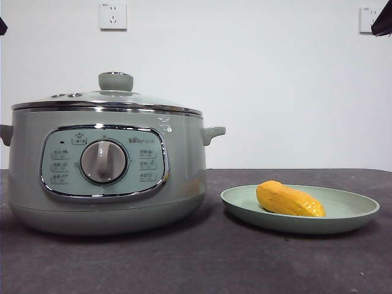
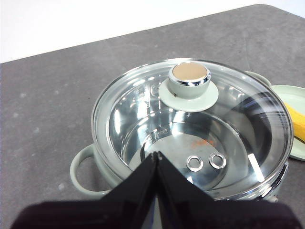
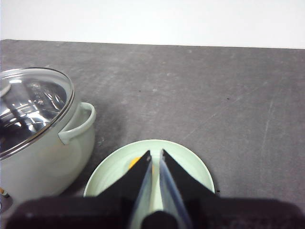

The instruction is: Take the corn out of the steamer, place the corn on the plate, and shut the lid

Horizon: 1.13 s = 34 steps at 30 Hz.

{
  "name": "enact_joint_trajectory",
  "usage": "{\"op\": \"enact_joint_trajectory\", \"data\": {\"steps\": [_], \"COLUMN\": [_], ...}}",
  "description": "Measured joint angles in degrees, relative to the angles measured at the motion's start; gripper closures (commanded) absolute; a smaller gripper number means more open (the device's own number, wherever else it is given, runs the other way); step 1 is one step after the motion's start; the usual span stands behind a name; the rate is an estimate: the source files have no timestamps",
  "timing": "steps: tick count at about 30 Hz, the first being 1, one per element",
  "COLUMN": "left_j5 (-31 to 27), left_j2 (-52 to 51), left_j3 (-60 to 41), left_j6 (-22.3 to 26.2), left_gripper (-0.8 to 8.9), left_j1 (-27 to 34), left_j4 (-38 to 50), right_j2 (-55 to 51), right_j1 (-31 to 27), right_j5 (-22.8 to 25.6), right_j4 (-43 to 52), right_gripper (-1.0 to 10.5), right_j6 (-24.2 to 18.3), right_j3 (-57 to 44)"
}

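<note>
The sage-green steamer [image 1: 104,165] stands at the left with its glass lid [image 1: 107,98] seated on its rim. The yellow-orange corn [image 1: 289,199] lies on the pale-green plate [image 1: 343,215] at the right. In the left wrist view my left gripper [image 2: 156,156] is shut and empty, raised above the lid [image 2: 190,129] on the steamer [image 2: 86,167], apart from its knob [image 2: 189,78]. In the right wrist view my right gripper [image 3: 155,153] is shut and empty above the plate [image 3: 190,164], with a bit of the corn [image 3: 134,163] showing beside the jaws.
The dark table [image 1: 233,263] stretches in front of the steamer and plate. A white wall with a socket [image 1: 113,16] stands behind. Both arms show only as black tips at the top corners [image 1: 383,21] of the front view.
</note>
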Motion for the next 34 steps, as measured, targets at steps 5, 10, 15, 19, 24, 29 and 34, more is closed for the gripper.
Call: {"op": "enact_joint_trajectory", "data": {"steps": [5, 10, 15, 19, 24, 29, 34], "left_j5": [0.0, -0.3, -1.1, -1.3, -1.0, 2.4, 4.6], "left_j2": [0.0, -1.4, -9.5, -16.7, -22.4, -26.8, -29.0], "left_j3": [0.0, 0.0, 0.0, -1.7, -11.3, -22.6, -30.4], "left_j6": [0.0, 0.1, 1.6, 2.1, 2.2, 2.1, 1.4], "left_gripper": [8.16, 8.16, 8.16, 8.16, 8.16, 8.16, 8.16], "left_j1": [0.0, -0.3, 1.8, 7.5, 16.3, 21.8, 23.3], "left_j4": [0.0, -1.4, -5.4, -3.4, 2.4, 11.4, 16.4], "right_j2": [0.0, 0.0, 0.0, 0.0, 0.0, 0.0, 0.0], "right_j1": [0.0, 0.0, 0.0, 0.0, 0.0, 0.0, 0.0], "right_j5": [0.0, 0.0, 0.0, 0.0, 0.0, 0.0, 0.0], "right_j4": [0.0, 0.0, -0.3, -0.7, -1.0, -1.2, -1.2], "right_gripper": [9.2, 9.2, 9.2, 9.2, 9.2, 9.2, 9.2], "right_j6": [0.0, 0.0, 0.0, 0.0, 0.0, 0.0, 0.0], "right_j3": [0.0, 0.0, 0.0, 0.0, 0.0, 0.0, 0.0]}}
